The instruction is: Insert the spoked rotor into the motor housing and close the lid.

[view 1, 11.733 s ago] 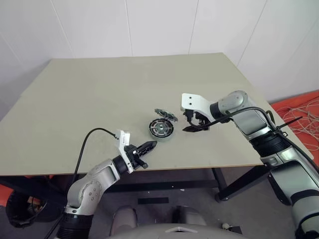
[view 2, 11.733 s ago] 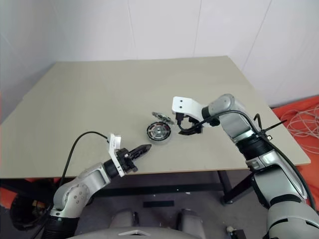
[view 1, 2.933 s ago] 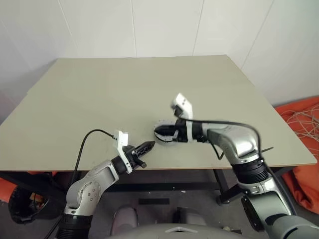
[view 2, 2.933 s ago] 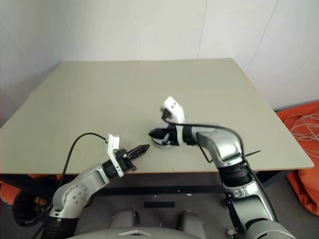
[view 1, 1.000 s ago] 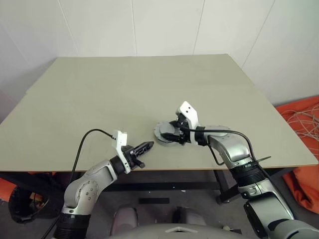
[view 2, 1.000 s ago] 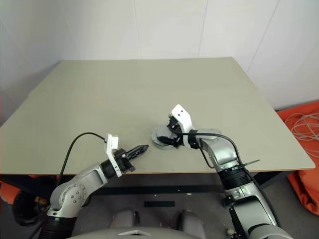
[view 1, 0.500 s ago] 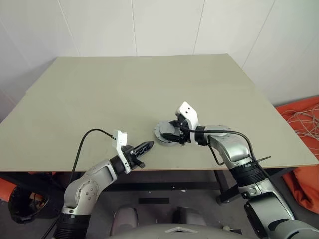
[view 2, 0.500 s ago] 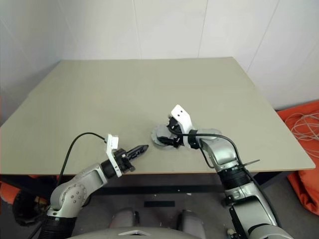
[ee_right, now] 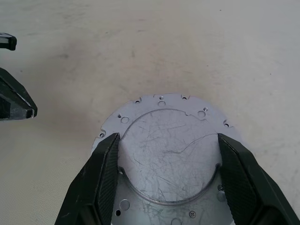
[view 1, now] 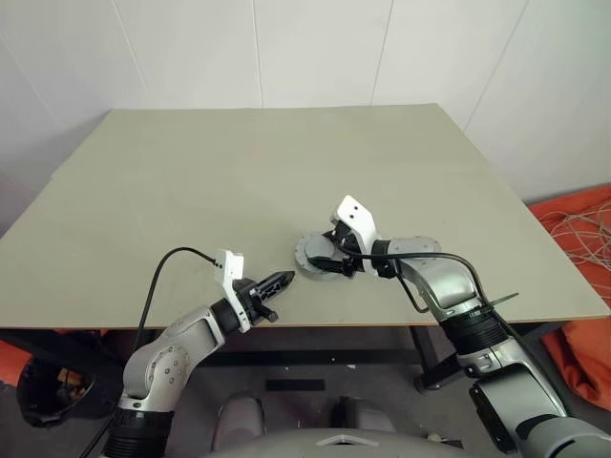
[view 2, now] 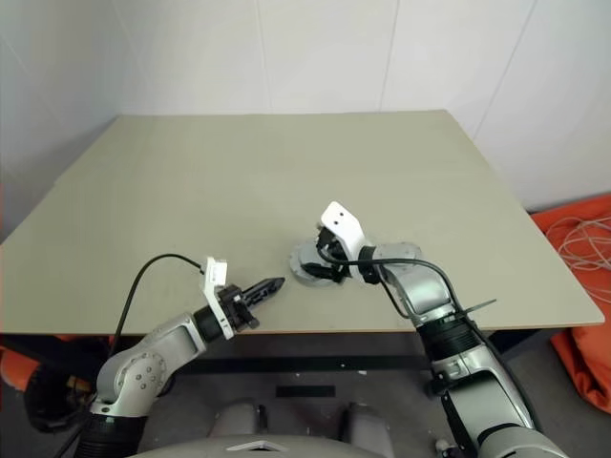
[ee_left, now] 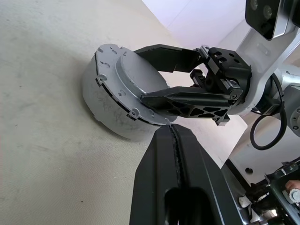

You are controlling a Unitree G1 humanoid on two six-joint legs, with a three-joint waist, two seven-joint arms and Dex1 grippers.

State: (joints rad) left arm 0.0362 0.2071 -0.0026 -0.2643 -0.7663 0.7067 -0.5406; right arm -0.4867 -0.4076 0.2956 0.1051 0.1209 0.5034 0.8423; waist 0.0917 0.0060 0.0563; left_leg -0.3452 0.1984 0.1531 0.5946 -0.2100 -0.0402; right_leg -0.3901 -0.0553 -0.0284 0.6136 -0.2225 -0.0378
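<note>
The silver-grey lid (ee_right: 168,159) sits flat on top of the motor housing (ee_left: 105,110), a squat grey cylinder on the table near its front edge. My right gripper (view 1: 330,263) reaches over it from the right. Its fingers (ee_right: 105,164) press on both sides of the lid's raised round centre, so it is shut on the lid. The spoked rotor is hidden under the lid. My left gripper (view 1: 284,279) is shut and empty. It hovers level just left of the housing, pointing at it without touching.
The beige table (view 1: 191,172) stretches bare behind and to the left of the housing. Its front edge runs just below both grippers. An orange heap with loose cables (view 1: 582,239) lies on the floor to the right.
Earlier the lid lay beside the housing with the spoked rotor showing; now it caps the housing. In the last second the right gripper rolled slightly on the lid. The left arm stayed still.
</note>
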